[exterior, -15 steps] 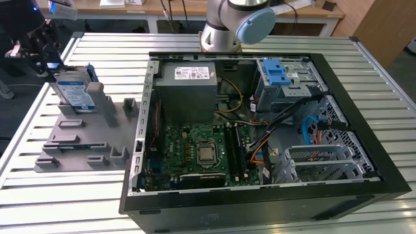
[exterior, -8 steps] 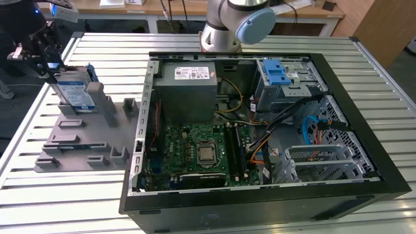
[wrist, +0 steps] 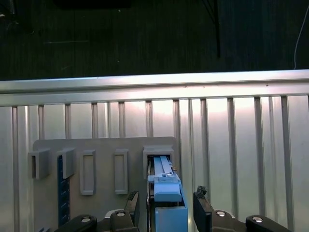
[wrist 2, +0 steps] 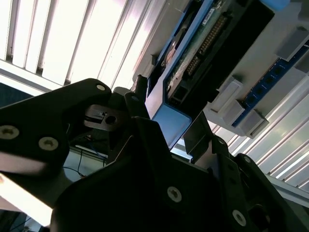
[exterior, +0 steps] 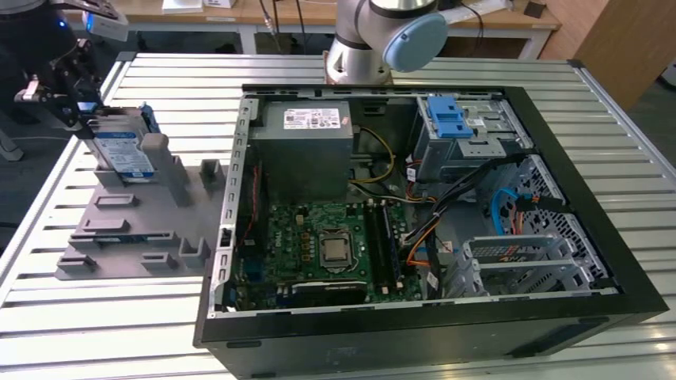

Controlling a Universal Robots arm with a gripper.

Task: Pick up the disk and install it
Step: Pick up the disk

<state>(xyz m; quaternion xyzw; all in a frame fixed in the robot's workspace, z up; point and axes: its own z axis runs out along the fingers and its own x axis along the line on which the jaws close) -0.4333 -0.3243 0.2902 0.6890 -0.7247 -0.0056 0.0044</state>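
A slatted metal table (exterior: 127,317) fills the exterior view, with wooden desks (exterior: 211,12) along the room's back edge and dark floor beyond the table's side. An open black case (exterior: 423,336) lies flat mid-table, its board (exterior: 328,245) and grey power supply (exterior: 306,131) showing. The arm (exterior: 375,36) rises just behind the case.

Beside the case, on the exterior view's left, sits a grey slotted holder (exterior: 138,229). The disk (exterior: 119,154) stands upright in the holder's slot farthest from the case's front, and the gripper (exterior: 79,107) hangs at its top edge.

In the first wrist view the gripper (wrist: 166,200) straddles the disk's (wrist: 166,193) blue end. The jaws are parted, one finger (wrist: 203,208) on each side, and a thin strip of table shows between that finger and the blue rail.

The second wrist view puts the disk's (wrist 2: 207,43) connector side above the dark gripper (wrist 2: 169,121).

The disk's lower part is sunk in the slot behind a holder post. The picture edges cut off the gripper body. Whether the other finger touches the rail cannot be told.
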